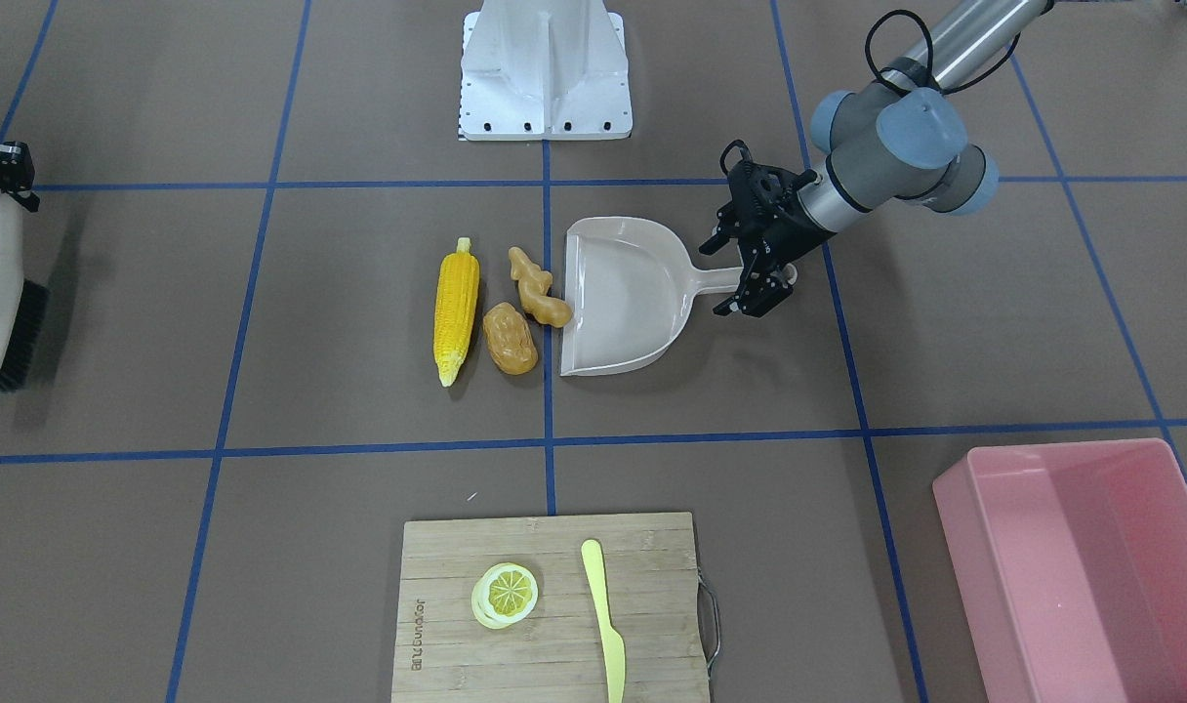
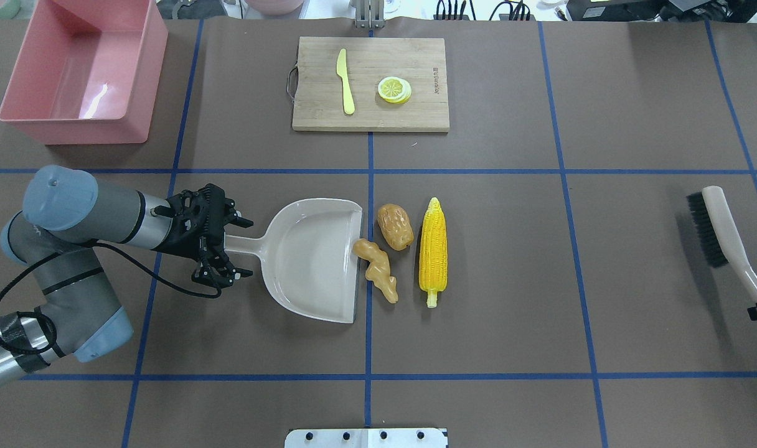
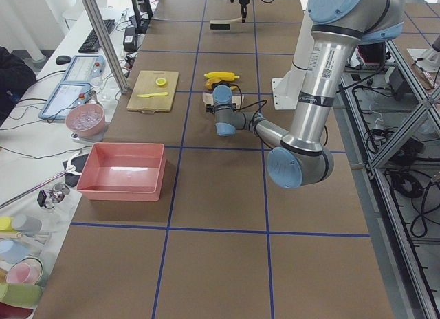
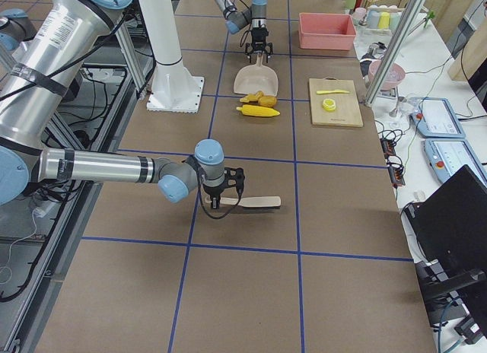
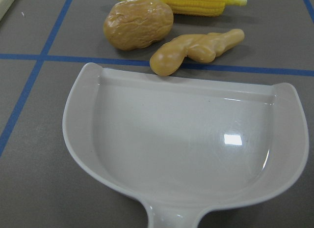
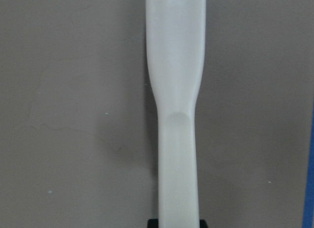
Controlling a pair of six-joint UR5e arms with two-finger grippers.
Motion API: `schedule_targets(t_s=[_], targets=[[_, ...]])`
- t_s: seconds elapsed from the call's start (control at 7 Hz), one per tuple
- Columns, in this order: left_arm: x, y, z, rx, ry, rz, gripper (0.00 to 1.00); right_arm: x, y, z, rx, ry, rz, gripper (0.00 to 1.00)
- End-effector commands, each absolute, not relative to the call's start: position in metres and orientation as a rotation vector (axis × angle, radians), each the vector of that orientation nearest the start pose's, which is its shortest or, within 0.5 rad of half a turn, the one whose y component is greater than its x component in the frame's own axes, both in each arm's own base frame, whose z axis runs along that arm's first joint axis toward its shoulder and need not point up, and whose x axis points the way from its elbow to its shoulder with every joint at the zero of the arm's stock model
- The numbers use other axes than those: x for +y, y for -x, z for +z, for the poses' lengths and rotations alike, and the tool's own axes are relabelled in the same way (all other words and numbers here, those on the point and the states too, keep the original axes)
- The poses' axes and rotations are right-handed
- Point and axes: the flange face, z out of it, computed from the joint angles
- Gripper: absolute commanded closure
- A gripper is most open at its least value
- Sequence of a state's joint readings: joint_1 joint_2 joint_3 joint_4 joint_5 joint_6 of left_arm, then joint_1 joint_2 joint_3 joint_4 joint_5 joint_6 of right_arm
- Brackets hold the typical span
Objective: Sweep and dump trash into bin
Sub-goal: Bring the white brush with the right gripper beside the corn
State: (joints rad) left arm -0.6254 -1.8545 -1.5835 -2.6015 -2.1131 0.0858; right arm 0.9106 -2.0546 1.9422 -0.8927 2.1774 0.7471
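Left gripper (image 2: 238, 246) is right at the handle of the beige plastic dustpan (image 2: 310, 261), fingers spread apart, one on each side of the handle and not yet squeezing it. The pan lies flat on the table, mouth turned toward the trash. The knobbly tan ginger root (image 2: 375, 269) is touching the lip, the lumpy orange-brown potato-like piece (image 2: 395, 226) sits just beside it, and the long yellow corn cob (image 2: 432, 252) lies just beyond, parallel to the lip. Nothing is in the pan yet.

Way out on the other side, the right gripper (image 1: 6, 186) has the handle end of the cream hand brush with black bristles (image 2: 718, 227), and the fingers look clamped on it (the wrist view shows little beyond the handle itself).

The step in hand, by my read, is securing the pan. Close squarely on the handle, keep the lip pressed flat so nothing slides under, and don't nudge the ginger away. Then the brush should come in behind the cob and push all three straight toward the mouth.

The large pink rectangular plastic tub (image 2: 73, 130) waits at the far left corner, well apart, so carry the pan level.
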Motion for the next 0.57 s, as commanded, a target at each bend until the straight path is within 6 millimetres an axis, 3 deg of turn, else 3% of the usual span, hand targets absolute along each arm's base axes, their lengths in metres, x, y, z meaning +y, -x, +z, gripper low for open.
schedule_targets(t_s=[0.0, 0.14, 0.43], targets=[[-0.418, -0.444, 0.39, 1.04, -1.062, 1.205, 0.03, -0.329, 0.167, 0.534, -0.804, -0.025, -0.103, 1.0], [-0.418, -0.444, 0.391, 1.045, -1.075, 1.205, 0.03, -0.343, 0.195, 0.505, -0.822, -0.004, -0.084, 1.0], [-0.412, -0.446, 0.389, 1.081, -1.085, 1.185, 0.03, -0.347, 0.262, 0.458, -0.865, 0.026, -0.069, 1.0]])
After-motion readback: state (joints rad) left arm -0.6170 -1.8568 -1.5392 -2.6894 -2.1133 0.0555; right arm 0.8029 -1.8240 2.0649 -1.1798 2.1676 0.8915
